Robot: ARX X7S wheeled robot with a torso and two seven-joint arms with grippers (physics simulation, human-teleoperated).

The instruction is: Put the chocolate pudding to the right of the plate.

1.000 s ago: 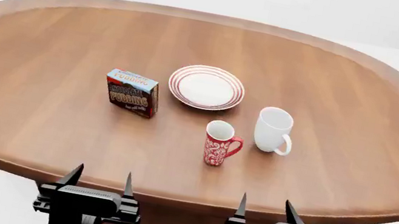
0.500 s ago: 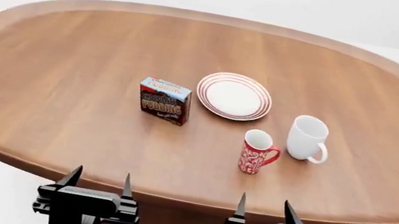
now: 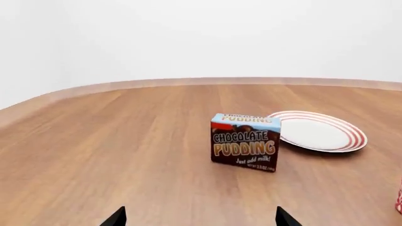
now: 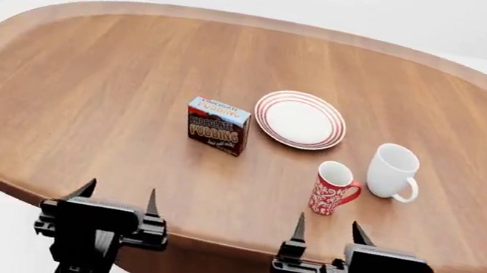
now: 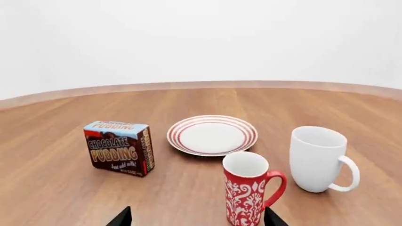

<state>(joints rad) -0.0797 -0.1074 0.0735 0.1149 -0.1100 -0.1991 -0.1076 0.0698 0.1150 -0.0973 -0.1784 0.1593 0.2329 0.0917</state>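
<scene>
Left wrist view: cardboard chocolate pudding (image 3: 245, 142) stands upright on the glossy wooden tabletop (image 3: 125, 141), the round red-ringed plate (image 3: 319, 131) just beside it at 3 o'clock.

Head view: left claw (image 4: 116, 198) and right claw (image 4: 327, 234) both gape wide, empty.

Right wrist view: patterned red mug (image 5: 247, 188), smooth white mug (image 5: 318, 158).

The chocolate pudding (image 3: 245, 142) carton is the only thing with readable print. Its dark brown front face reads "CHOCOLATE PUDDING" in large letters, with "Just add milk!" in small script beneath. A still smaller line under that is too fine to read. Its light blue top repeats "PUDDING"; the word above it there is blurred.
</scene>
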